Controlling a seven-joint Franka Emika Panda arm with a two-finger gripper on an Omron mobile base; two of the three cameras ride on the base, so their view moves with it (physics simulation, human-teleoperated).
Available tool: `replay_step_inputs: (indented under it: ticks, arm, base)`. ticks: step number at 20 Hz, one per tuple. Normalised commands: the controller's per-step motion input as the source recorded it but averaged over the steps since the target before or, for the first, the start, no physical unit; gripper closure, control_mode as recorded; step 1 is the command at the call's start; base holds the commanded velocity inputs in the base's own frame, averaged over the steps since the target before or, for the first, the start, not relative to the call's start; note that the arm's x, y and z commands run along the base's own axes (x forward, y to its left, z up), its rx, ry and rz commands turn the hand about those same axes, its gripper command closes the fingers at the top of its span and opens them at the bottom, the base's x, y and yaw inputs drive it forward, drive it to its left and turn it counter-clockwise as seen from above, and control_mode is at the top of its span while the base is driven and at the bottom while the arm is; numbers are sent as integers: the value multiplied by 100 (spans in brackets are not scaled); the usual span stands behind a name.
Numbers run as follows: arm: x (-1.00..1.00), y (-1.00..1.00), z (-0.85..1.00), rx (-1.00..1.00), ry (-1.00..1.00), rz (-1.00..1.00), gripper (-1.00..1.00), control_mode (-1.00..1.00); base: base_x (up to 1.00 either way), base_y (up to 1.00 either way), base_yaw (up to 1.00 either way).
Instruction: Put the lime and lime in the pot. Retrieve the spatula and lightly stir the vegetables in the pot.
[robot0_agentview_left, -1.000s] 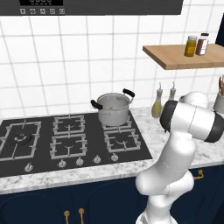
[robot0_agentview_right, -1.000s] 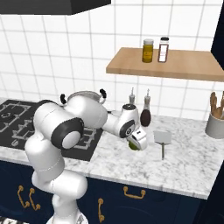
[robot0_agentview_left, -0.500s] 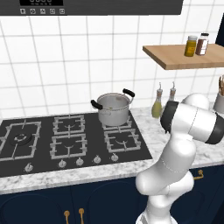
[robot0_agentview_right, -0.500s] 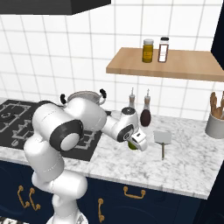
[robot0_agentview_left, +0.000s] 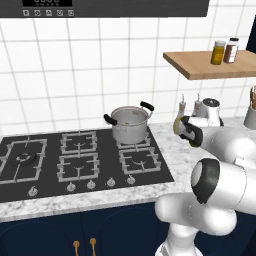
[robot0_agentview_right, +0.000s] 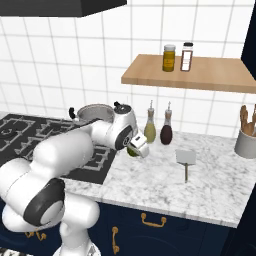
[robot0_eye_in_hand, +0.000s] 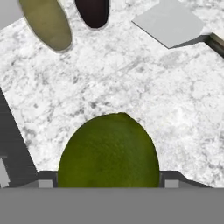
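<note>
A green lime (robot0_eye_in_hand: 108, 151) sits between my two fingertips, and my gripper (robot0_eye_in_hand: 108, 183) is shut on it just above the marble counter. From the right base view the gripper (robot0_agentview_right: 136, 150) hangs with the lime (robot0_agentview_right: 132, 151) at the hob's right edge, in front of the steel pot (robot0_agentview_right: 95, 114). The pot (robot0_agentview_left: 130, 125) stands on the rear right burner. Farther right, the spatula (robot0_agentview_right: 186, 159) lies flat on the counter, its blade (robot0_eye_in_hand: 170, 24) toward the wall.
A yellow-green bottle (robot0_agentview_right: 150, 131) and a dark bottle (robot0_agentview_right: 166, 132) stand by the wall just behind the gripper. A utensil crock (robot0_agentview_right: 246, 142) is at the far right. A wooden shelf (robot0_agentview_right: 190, 75) with two jars hangs above. The black hob (robot0_agentview_left: 75, 160) lies left.
The gripper has closed on the lime and moved up and left with it, away from the spatula toward the hob's edge.
</note>
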Motion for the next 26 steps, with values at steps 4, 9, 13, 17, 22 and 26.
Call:
replay_step_inputs:
  ticks: [4,9,13,17,22,26]
  arm:
    - [15,100,100,0,1,0,100,-100]
    - [35,98,100,0,1,0,100,-100]
    - [65,79,99,0,3,0,100,-100]
    - [69,59,43,0,2,0,100,-100]
    - [73,39,-58,0,0,8,100,-100]
    - [62,21,-68,0,0,10,100,-100]
  base:
    - [0,0,0]
    - [0,0,0]
    - [0,0,0]
    - [0,0,0]
    - [0,0,0]
    - [0,0,0]
